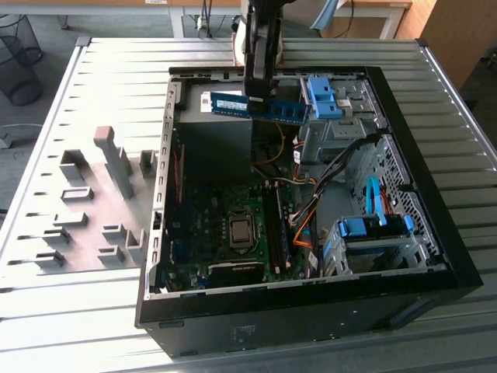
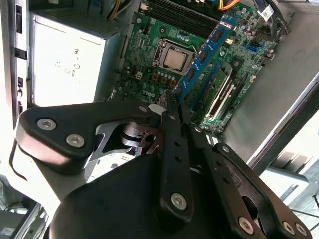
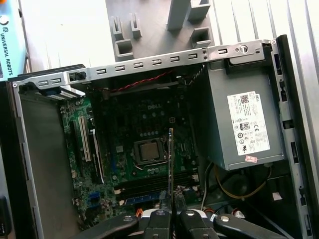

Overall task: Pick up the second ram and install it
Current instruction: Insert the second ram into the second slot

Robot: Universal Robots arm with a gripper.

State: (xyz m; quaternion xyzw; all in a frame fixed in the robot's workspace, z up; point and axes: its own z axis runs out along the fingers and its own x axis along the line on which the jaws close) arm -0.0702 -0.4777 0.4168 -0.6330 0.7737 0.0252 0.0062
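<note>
While the claw (image 1: 258,93) was clamped tight on the second ram (image 1: 227,102), the stick hung in its grip, high over the green board (image 2: 144,55) inside the computer box (image 1: 311,320). If the stick tipped or slid, it might miss its slot (image 1: 277,227) below the claw and hurt the board.

White printed label (image 3: 247,125) on grey PSU (image 3: 219,99); pale sticker (image 1: 227,102) on second ram (image 1: 283,111); white lettering on mobo (image 3: 124,129), dark on blue cover (image 3: 10,35). Fine print too small to read.
</note>
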